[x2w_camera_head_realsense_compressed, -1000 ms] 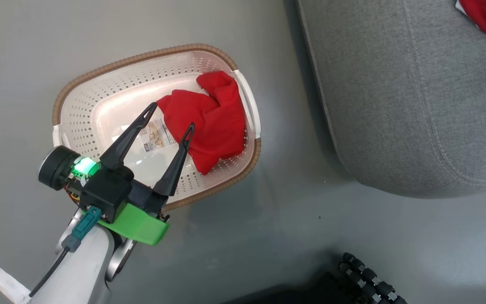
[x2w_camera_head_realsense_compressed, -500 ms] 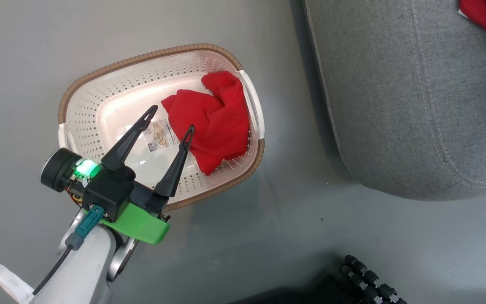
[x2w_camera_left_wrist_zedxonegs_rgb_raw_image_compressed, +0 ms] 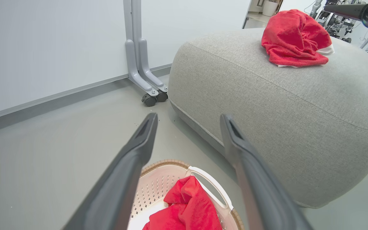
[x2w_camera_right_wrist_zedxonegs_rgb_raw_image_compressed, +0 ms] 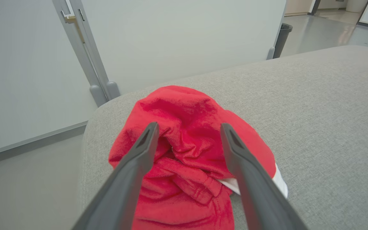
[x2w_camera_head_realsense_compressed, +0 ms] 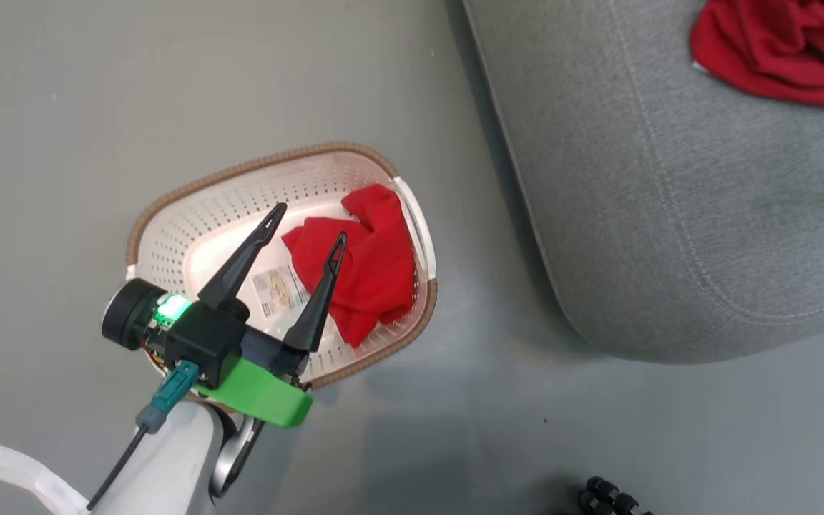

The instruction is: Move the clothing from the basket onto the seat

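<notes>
One garment (x2w_camera_head_realsense_compressed: 362, 279) in the basket (x2w_camera_head_realsense_compressed: 183, 222), a second garment (x2w_camera_head_realsense_compressed: 777, 54) on the seat (x2w_camera_head_realsense_compressed: 634, 214) to its right.

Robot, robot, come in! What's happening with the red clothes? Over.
Left gripper open above basket. Right gripper open over garment on seat. One garment in basket. Nothing in the way.

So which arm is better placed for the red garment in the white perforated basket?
Left. The open left gripper hangs over the basket's red garment; the right gripper is above the second garment on the grey fabric seat.
</notes>
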